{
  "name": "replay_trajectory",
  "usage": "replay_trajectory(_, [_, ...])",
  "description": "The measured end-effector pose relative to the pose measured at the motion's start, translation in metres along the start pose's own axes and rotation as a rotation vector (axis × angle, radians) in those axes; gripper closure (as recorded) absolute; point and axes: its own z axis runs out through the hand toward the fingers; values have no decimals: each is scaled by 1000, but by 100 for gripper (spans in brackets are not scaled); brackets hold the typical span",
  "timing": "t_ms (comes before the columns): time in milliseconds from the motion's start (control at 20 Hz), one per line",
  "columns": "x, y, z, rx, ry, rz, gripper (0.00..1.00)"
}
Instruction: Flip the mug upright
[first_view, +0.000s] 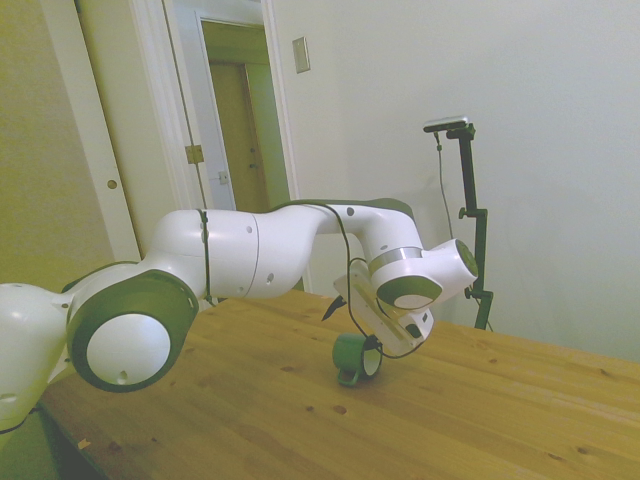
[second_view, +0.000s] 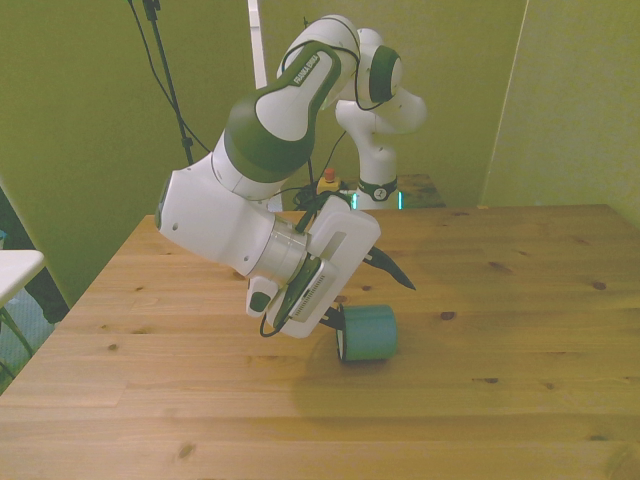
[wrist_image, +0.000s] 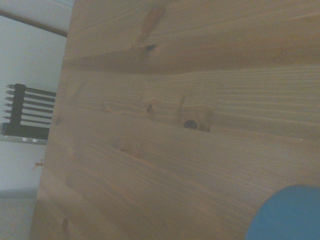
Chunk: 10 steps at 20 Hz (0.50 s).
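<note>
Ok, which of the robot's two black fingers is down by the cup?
The lower finger, at the open end of the mug lying on its side. The other finger sticks out in the air above the mug.

- Side view runs washed-out and grainy, a yellow-green cast creeping in from nine o'clock.
- Front view is dimmer, tinted green all over; a soft shadow pools on the table (second_view: 330, 395) at six o'clock of the mug (second_view: 368, 333).
- Wrist view is soft, the mug (wrist_image: 287, 214) a blurred blue patch.
</note>
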Motion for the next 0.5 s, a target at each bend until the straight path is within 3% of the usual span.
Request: replay_trajectory(500, [5, 2, 6, -2, -9, 0, 100])
